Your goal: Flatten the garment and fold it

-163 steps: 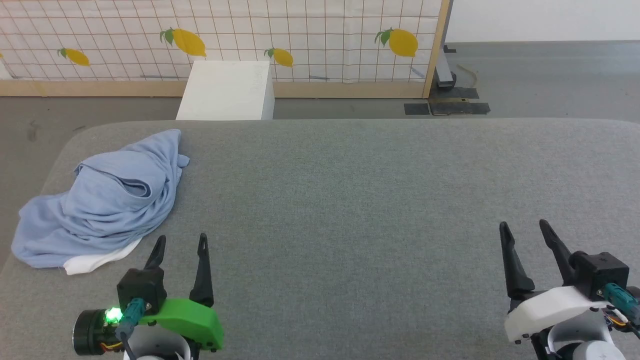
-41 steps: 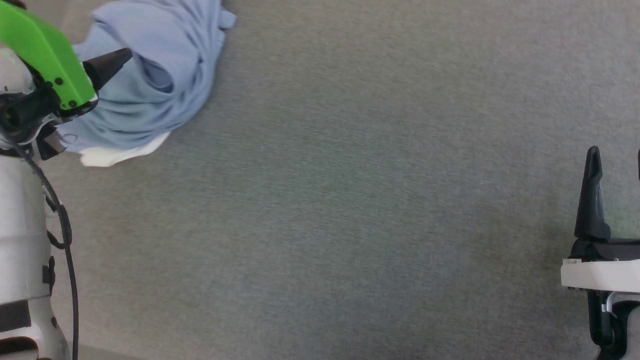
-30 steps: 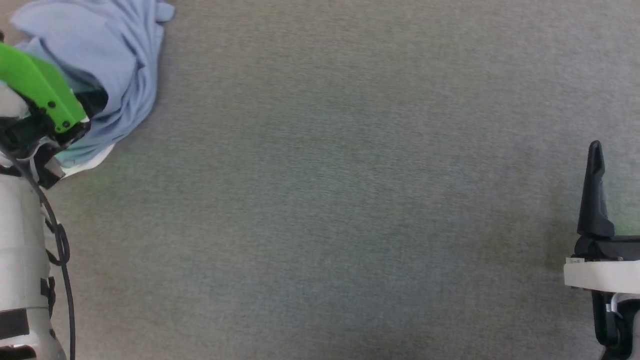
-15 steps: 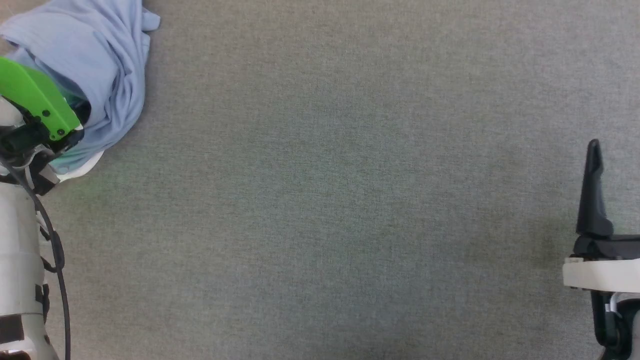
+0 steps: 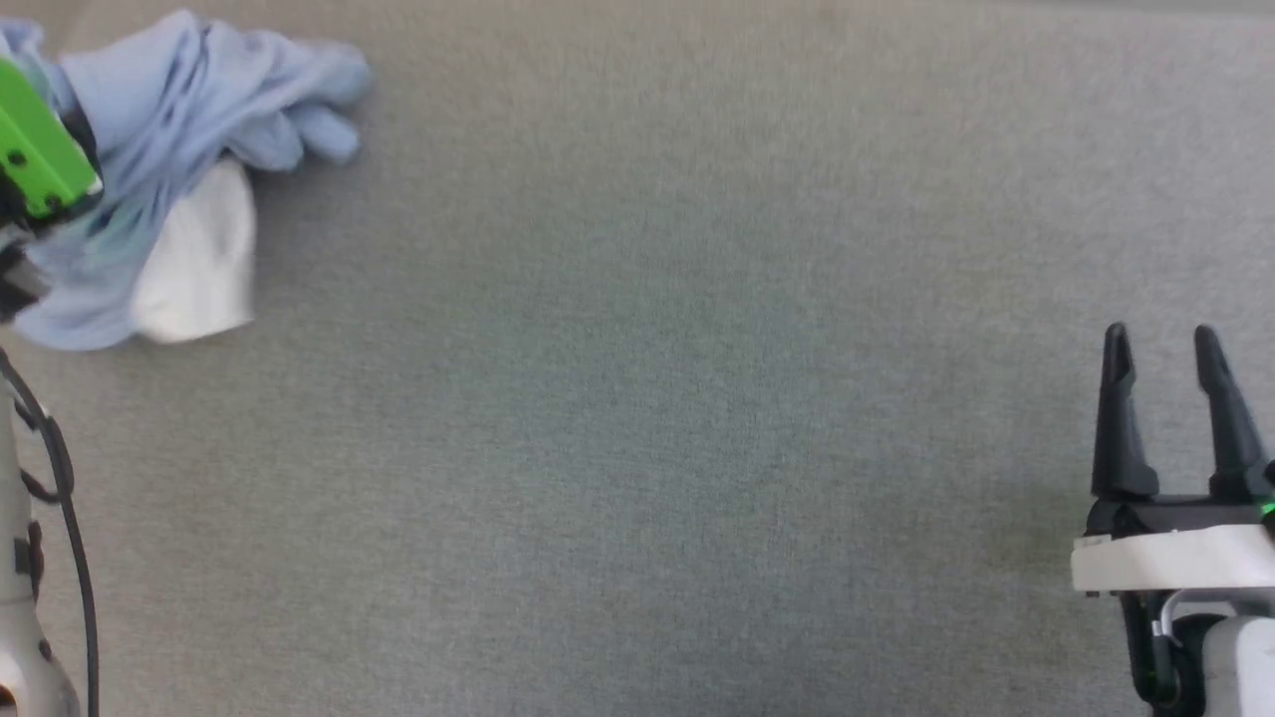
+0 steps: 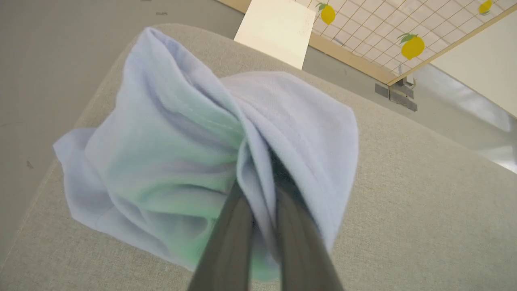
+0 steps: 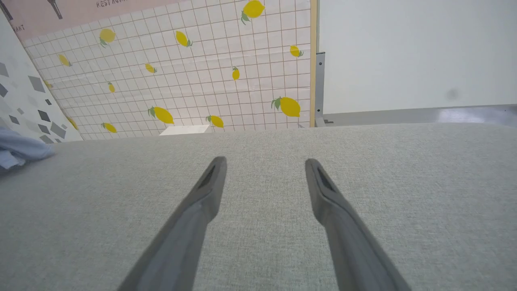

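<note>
Left jaws pinch a fold of the crumpled garment (image 6: 282, 121); my right jaws gape, well apart; flattening, folding remain.

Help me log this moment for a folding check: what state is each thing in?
light blue soft knit garment: crumpled, not flattened or folded, white inner panel showing, one fold pinched.
left end effector: shut on the garment.
right end effector: open, empty, well apart from the garment.
</note>
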Tool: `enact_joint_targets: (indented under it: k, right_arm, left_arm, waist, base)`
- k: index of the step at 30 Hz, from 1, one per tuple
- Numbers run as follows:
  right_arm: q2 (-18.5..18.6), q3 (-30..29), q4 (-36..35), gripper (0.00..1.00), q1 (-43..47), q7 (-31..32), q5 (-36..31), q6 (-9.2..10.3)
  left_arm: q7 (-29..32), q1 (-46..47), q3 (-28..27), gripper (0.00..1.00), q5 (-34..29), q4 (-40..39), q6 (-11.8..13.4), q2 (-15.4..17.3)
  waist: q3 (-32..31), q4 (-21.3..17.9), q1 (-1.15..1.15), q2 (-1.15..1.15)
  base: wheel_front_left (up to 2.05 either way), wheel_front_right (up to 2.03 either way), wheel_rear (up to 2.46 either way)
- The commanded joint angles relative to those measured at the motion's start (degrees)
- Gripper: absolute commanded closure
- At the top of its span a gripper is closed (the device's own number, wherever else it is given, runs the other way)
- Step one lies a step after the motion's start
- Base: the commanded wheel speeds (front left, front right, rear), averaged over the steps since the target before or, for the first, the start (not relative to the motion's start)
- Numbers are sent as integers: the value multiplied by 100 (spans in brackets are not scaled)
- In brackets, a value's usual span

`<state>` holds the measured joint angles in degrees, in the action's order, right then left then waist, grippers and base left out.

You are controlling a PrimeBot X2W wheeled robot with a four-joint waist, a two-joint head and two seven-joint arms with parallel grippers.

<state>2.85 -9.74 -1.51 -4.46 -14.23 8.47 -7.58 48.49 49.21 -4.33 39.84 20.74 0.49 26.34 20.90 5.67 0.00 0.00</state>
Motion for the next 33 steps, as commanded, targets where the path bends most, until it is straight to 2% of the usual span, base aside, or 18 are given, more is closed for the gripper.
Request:
enact_joint_targets:
  k: [1, 5, 11, 19, 25, 27, 30, 33]
  right_arm:
    - [3, 19, 78, 0, -15, -55, 80, 9]
    - [3, 24, 239, 0, 23, -72, 247, 9]
    - [3, -32, 295, 0, 100, -75, 470, 9]
    - [3, -121, 307, 0, 256, -76, 622, 9]
    - [3, -182, 322, 0, 342, -76, 635, 9]
    - [3, -109, 318, 0, 303, -76, 665, 9]
    - [3, -79, 312, 0, 281, -76, 694, 9]
    - [3, -30, 323, 0, 231, -76, 739, 9]
  left_arm:
    - [-28, 165, 40, 100, -13, -96, -69, 23]
    - [62, 392, 206, 100, 26, -283, -207, -42]
    - [277, 773, 436, 100, 138, -534, -278, -238]
    - [702, 888, 919, 100, 428, -827, -438, -711]
    - [888, 640, 1342, 100, 841, -1154, -559, -1351]
    - [838, 84, 1752, 100, 943, -1278, -632, -1720]
    - [613, -273, 1963, 100, 853, -1269, -684, -1809]
    - [228, -644, 2237, 100, 647, -1176, -748, -1757]
  waist:
    - [-458, 43, 0, 0]
    - [-818, 64, 0, 0]
    - [-1230, 22, 0, 0]
    - [-1593, -191, 0, 0]
    - [-1705, -426, 0, 0]
    - [-1631, -714, 0, 0]
    - [-1540, -857, 0, 0]
    - [-1437, -1016, 0, 0]
  base:
    - [0, 0, 0]
    - [0, 0, 0]
    - [0, 0, 0]
    - [0, 0, 0]
    - [0, 0, 0]
    - [0, 0, 0]
    - [0, 0, 0]
    - [0, 0, 0]
